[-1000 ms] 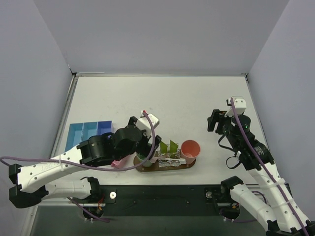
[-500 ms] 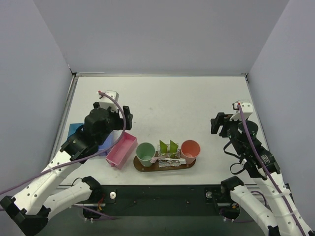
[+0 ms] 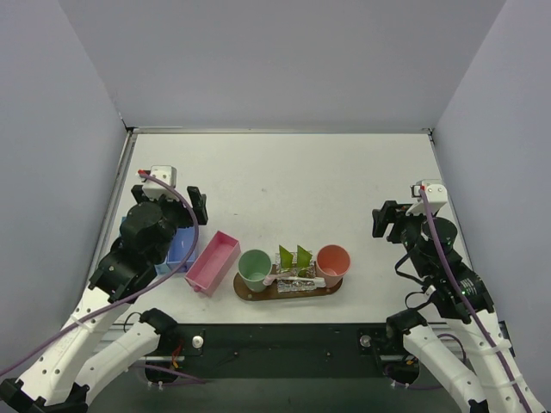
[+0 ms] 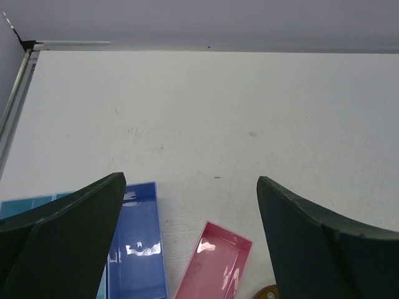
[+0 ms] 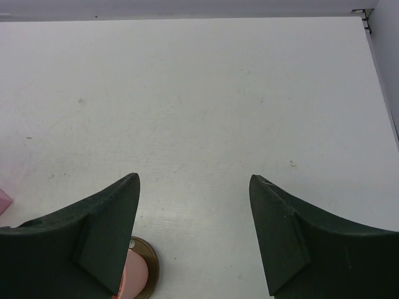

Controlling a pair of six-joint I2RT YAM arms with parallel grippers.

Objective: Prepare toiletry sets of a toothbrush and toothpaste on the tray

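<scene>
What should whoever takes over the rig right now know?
Left gripper: open, empty, above the table near the blue bin and pink bin.
Right gripper: open, empty, to the right of the tray.
Tray: near edge, centre. It holds a green cup, a salmon cup and green packets between them. The toothbrush appears to lie on the tray by the green cup.
Done: items look loaded on the tray.
Left: toothpaste too small to identify, so verify each set.
</scene>
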